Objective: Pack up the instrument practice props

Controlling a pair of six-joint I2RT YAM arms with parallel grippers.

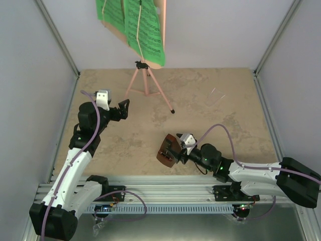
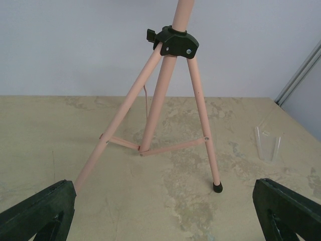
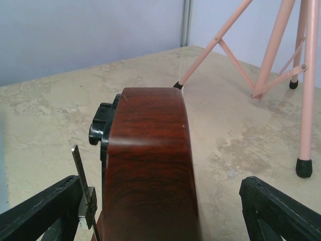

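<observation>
The pink music stand [image 1: 145, 83] stands at the back centre on its tripod legs [image 2: 198, 110]. Green sheet-music pages [image 1: 134, 25] hang on its desk at the top edge of the view. My left gripper [image 1: 124, 108] is open and empty, just in front of the legs, a foot cap [image 2: 217, 187] between its fingers' line of sight [image 2: 165, 213]. The brown wooden metronome [image 1: 165, 150] sits on the table between the open fingers of my right gripper [image 1: 174, 149]. In the right wrist view the metronome [image 3: 150, 160] fills the gap, with space on its right side; its metal pendulum [image 3: 80, 175] is by the left finger.
A small clear plastic piece [image 1: 217, 95] lies at the back right and also shows in the left wrist view [image 2: 266, 143]. Grey walls close in the table on three sides. An aluminium rail [image 1: 165, 193] runs along the near edge.
</observation>
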